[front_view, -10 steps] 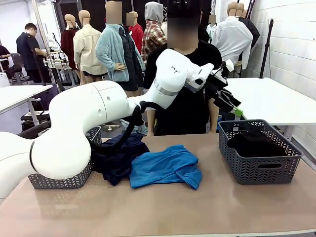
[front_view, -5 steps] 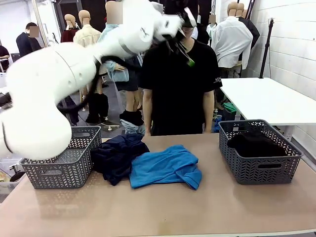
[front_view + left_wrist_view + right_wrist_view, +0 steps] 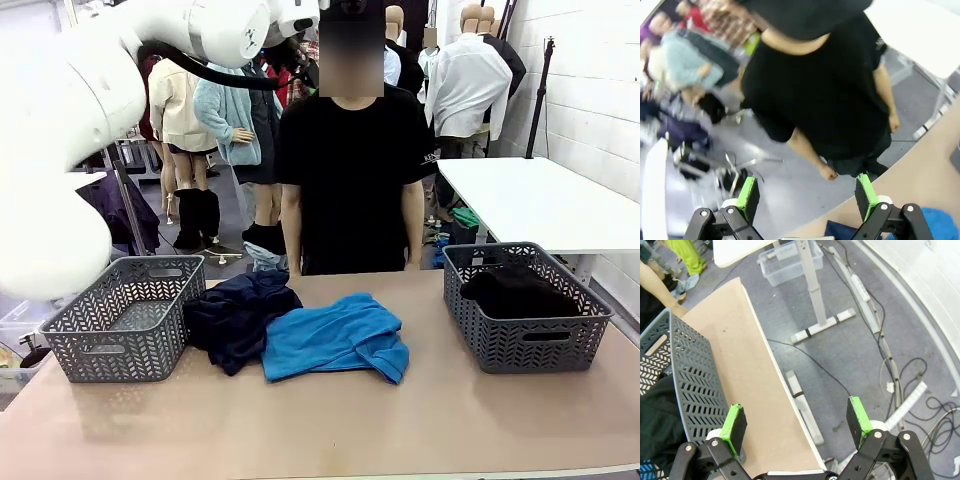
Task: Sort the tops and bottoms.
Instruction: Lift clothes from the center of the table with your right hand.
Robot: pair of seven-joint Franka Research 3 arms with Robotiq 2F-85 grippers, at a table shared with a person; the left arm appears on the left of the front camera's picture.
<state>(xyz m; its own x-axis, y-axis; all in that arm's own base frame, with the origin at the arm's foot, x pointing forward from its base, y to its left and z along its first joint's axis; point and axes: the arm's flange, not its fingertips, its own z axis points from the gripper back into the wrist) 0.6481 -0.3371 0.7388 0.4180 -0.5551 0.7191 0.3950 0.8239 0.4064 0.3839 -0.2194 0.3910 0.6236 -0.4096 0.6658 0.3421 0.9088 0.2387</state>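
Two grey baskets sit on the tabletop (image 3: 350, 430): the left basket (image 3: 120, 340) at nine o'clock and the right basket (image 3: 525, 345) at three o'clock, with a black garment (image 3: 515, 292) inside the right one. Between them lies a blue top (image 3: 335, 338), and a navy garment (image 3: 235, 315) touches it at its ten o'clock. My left arm (image 3: 130, 60) is raised high at eleven o'clock. The left end effector (image 3: 806, 192) has its jaws spread wide and faces the person (image 3: 350, 170) standing at twelve o'clock. The right end effector (image 3: 796, 419) is likewise spread apart, over the tabletop's edge and the floor (image 3: 865, 340), with the right basket at its nine o'clock.
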